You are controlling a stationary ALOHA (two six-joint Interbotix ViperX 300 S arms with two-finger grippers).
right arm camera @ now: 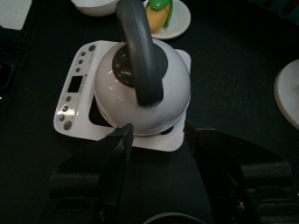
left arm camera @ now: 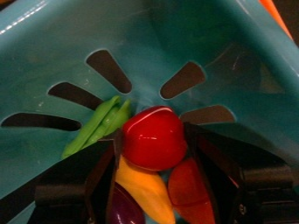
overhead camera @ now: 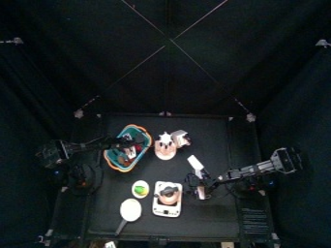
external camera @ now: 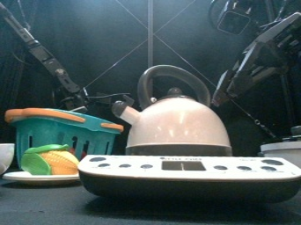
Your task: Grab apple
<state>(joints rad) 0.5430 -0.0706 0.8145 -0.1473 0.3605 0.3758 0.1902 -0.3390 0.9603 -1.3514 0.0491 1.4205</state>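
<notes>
The left gripper (left arm camera: 152, 188) is down inside the teal basket (overhead camera: 134, 140), which stands toward the left and far part of the table (overhead camera: 220, 218). In the left wrist view its two jaws stand apart on either side of a red apple (left arm camera: 155, 138), which lies on the slotted floor of the basket; whether the pads press on the apple or only flank it, I cannot tell. Just beside the apple, on one side, lies a green pea pod (left arm camera: 96, 127). Between the jaws, nearer the camera, are a yellow-orange piece (left arm camera: 143, 191), a red-orange piece (left arm camera: 190, 191) and a dark purple one (left arm camera: 124, 208), all plastic foods crowded together.

The right gripper (right arm camera: 158, 140) hovers just to the right of the white kettle (right arm camera: 138, 83) that sits on a white base with buttons (right arm camera: 73, 83), near the front of the table. Its jaws are spread, with nothing between them, and the kettle's dark grey handle (right arm camera: 138, 39) arches just beyond them.

In the front view the kettle (external camera: 177, 123) stands large in the middle, with the basket (external camera: 59, 130), orange at its rim, behind it to the left. Nearer on the left, a corn cob (external camera: 49, 161) lies on a white plate (external camera: 35, 178). From above, a white round dish (overhead camera: 131, 208) lies at the near left and a pinkish teapot-like thing (overhead camera: 169, 147) stands just right of the basket
</notes>
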